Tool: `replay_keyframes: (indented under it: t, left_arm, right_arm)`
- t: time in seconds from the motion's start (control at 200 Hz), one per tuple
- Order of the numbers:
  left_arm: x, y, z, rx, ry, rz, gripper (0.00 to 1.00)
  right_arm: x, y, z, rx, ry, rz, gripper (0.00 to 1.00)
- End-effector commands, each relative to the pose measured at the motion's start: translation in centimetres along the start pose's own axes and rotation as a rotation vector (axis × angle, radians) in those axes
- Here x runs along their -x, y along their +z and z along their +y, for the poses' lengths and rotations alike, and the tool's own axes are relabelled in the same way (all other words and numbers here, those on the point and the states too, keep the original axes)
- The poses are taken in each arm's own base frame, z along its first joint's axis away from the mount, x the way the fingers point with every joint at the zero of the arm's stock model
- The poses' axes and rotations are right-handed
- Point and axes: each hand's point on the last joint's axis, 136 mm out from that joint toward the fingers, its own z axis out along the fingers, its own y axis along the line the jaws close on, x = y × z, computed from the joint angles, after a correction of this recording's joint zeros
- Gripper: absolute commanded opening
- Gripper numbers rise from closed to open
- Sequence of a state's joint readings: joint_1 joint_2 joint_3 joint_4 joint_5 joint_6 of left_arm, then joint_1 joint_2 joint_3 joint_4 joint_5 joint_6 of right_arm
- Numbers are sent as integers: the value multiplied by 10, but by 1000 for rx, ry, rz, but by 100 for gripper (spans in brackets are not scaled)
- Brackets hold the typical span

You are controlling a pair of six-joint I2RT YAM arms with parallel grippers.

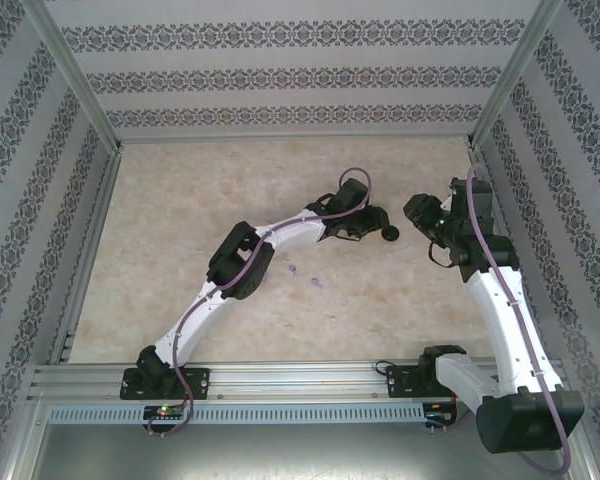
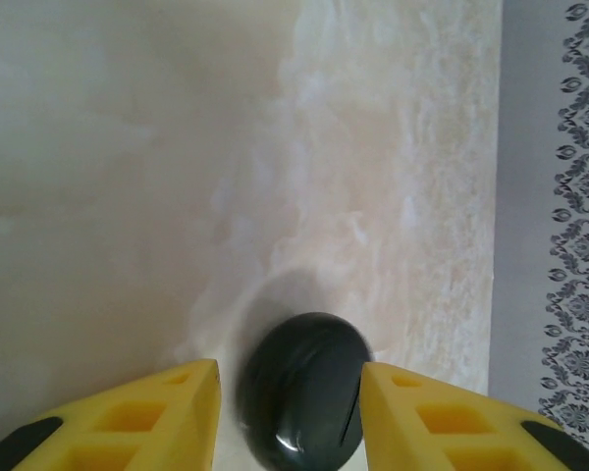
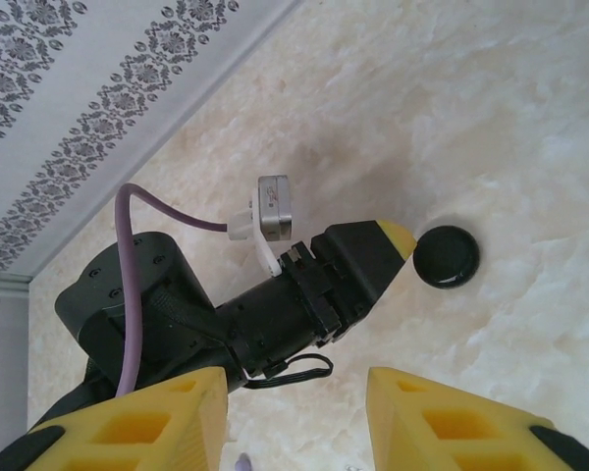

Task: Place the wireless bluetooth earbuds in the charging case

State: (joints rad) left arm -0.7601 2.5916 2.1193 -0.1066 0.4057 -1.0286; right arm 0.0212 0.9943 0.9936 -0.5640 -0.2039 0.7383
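1. We see a pale marbled tabletop (image 1: 180, 200) with patterned walls (image 1: 280, 75) around it.
2. The left arm (image 1: 230, 265), white with black joints, stretches from 7 o'clock toward the middle right of the tabletop. The right arm (image 1: 500, 290) stands at 5 o'clock and bends in toward 3 o'clock.
3. The yellow left fingers (image 2: 157, 417) stand apart. In the left wrist view the case sits between them with a gap on its 9 o'clock side, so we read them as not clamped on it.
4. The right fingers (image 3: 167, 422), also yellow, stand wide apart with nothing between them. They are at 2 o'clock of the case, near it but not touching.
5. The black round charging case (image 1: 390, 232) lies on the tabletop at about 3 o'clock of its middle, just off the left fingertips. Its glossy shell shows a thin seam line.
6. A purple earbud (image 1: 292, 270) and a second purple earbud (image 1: 317, 284) lie on the bare tabletop at 8 o'clock of the case, well apart from it and near the left arm's elbow.
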Motion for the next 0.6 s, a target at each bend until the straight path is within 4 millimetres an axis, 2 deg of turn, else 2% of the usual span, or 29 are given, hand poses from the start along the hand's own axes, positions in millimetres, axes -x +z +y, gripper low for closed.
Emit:
replay_keyframes:
  t: [0.0, 0.115, 0.2, 0.285, 0.44, 0.5, 0.595]
  left_arm:
    - [-4, -14, -11, 42, 56, -1, 41]
    - [6, -40, -32, 27, 142, -56, 42]
    - [17, -70, -54, 16, 220, -112, 42]
    - [26, -103, -67, 25, 289, -178, 42]
    - [44, -170, -65, 76, 369, -319, 43]
    - [49, -197, -58, 108, 393, -372, 44]
    - [58, -242, -35, 170, 405, -445, 46]
  right_arm:
    - [12, -15, 14, 49, 9, -43, 45]
    - [12, -23, 18, 64, 7, -49, 49]
    - [11, -30, 22, 82, 8, -51, 52]
    - [6, -33, 25, 103, 6, -36, 54]
    - [-15, -24, 31, 99, -46, 34, 56]
    - [-29, -15, 35, 92, -80, 71, 58]
    - [-56, 3, 43, 77, -143, 137, 61]
